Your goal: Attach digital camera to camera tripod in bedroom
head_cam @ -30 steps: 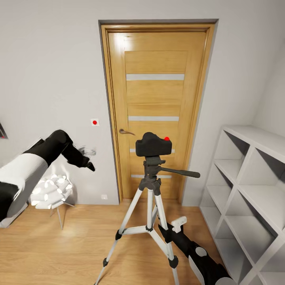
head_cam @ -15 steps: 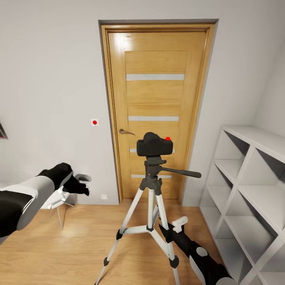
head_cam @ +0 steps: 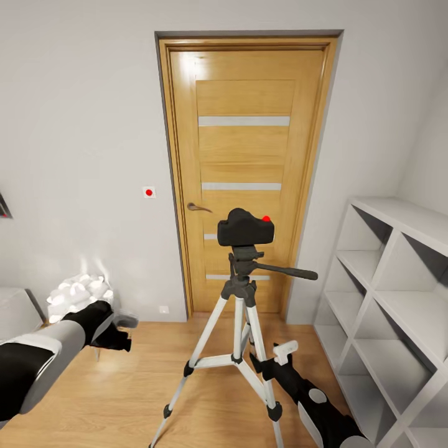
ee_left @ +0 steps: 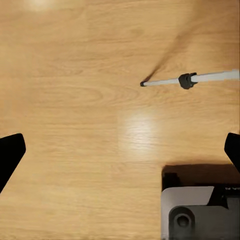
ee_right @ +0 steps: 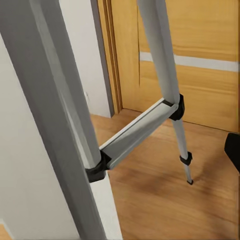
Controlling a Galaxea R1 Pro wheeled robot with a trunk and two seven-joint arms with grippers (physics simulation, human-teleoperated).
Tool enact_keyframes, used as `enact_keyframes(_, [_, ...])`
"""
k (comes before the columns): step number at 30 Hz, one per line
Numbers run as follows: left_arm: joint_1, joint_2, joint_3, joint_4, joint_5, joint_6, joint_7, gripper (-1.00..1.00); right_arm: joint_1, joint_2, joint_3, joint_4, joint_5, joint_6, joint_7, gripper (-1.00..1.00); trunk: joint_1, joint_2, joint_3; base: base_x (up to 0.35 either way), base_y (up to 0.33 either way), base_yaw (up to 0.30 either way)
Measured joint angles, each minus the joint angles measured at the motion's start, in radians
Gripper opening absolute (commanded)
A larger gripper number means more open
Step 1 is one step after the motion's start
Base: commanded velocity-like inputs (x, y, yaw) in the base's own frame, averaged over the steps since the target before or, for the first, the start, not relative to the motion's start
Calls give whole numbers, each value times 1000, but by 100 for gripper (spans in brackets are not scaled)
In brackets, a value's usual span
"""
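Nearest in the head view, the right gripper [head_cam: 281,353] hangs low just beside the camera tripod's [head_cam: 239,336] near legs, at the end of a black-and-white forearm; whether its fingers are parted or clenched cannot be told. Its wrist camera looks past a close silver-white leg [ee_right: 60,115] and a cross brace [ee_right: 137,131] toward the door base.

The left gripper [head_cam: 118,333] sits low at the left, over the plank floor [head_cam: 124,386]. In the left wrist view both black fingertips [ee_left: 10,156] stand far apart at the picture's edges, released, with nothing between them; a tripod leg end [ee_left: 187,80] lies beyond on the floor.

The tripod stands upright, long axis vertical, legs splayed, its pan handle [head_cam: 286,271] reaching out to the right. The digital camera [head_cam: 245,229] sits on the tripod's head, its long axis level, red button [head_cam: 266,219] facing up.

Behind it are the oak door [head_cam: 246,174], a red-dotted wall switch [head_cam: 149,192], white cube shelving [head_cam: 392,298] at the right, and a white bow-like object [head_cam: 78,292] at the left. No readable writing shows.
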Motion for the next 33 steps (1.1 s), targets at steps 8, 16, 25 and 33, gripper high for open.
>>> enact_keyframes(8, [129, 0, 0, 0, 6, -28, 85, 100, 0, 0, 1, 0, 0, -2, -3, 100, 0, 0, 0, 0, 0, 0])
enact_keyframes(16, [249, 0, 1, 1, 8, -113, 125, 100, 3, -1, 1, 1, 0, -3, 2, 100, 0, 0, 0, 0, 0, 0])
enact_keyframes(25, [363, 0, 2, 2, 9, -137, 131, 100, 12, -45, -1, 65, 1, -55, 33, 100, 0, 0, 0, 0, 0, 0])
enact_keyframes(33, [400, -1, 2, 2, 9, -140, 132, 100, 12, -65, -2, 132, -1, -115, 86, 100, 0, 0, 0, 0, 0, 0])
